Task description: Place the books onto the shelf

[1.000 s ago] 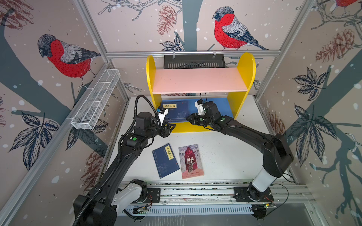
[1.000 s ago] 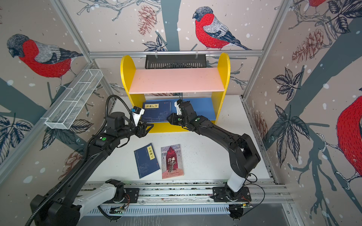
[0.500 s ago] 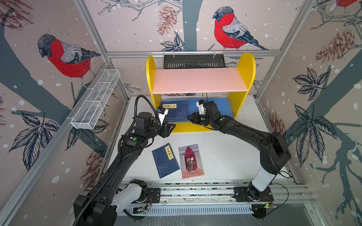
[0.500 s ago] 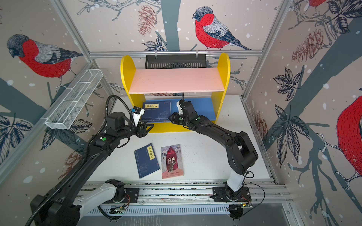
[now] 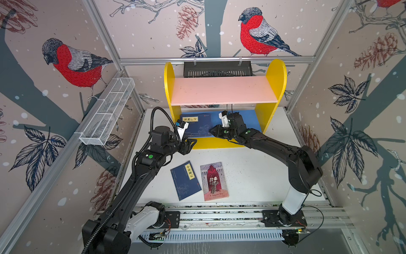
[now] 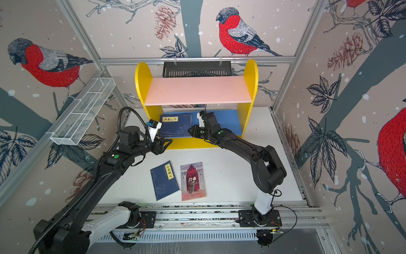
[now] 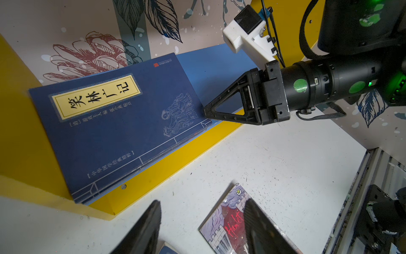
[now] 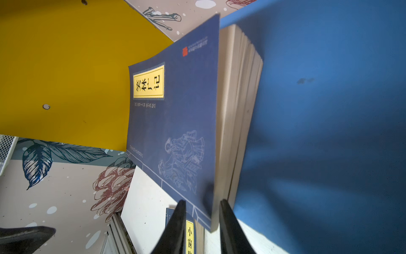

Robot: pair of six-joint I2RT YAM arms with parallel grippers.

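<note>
The shelf [image 5: 224, 90] [image 6: 197, 90] stands at the back. A stack of navy books [image 5: 197, 125] [image 6: 175, 125] [image 7: 114, 123] [image 8: 180, 110] lies flat on its blue lower board [image 5: 250, 118]. My right gripper [image 5: 211, 131] [image 6: 190, 130] [image 7: 205, 111] [image 8: 202, 201] is turned on its side. It is narrowly open around the stack's front right corner, and the finger on the cover side stands off the cover. My left gripper [image 5: 193, 144] [image 6: 169, 144] [image 7: 202, 201] hangs open and empty before the shelf's yellow lip. A navy book [image 5: 186, 180] [image 6: 164, 180] and the Hamlet book [image 5: 214, 181] [image 6: 193, 181] [image 7: 228, 224] lie on the table.
A white wire tray [image 5: 107, 114] is fixed to the left wall. A black slotted basket [image 5: 217, 69] hangs behind the shelf. The arms' base rail [image 5: 219, 215] runs along the table's front edge. Patterned walls close in three sides.
The right arm has shifted very slightly at the stack's corner. The left arm and the books on the table have not moved.
</note>
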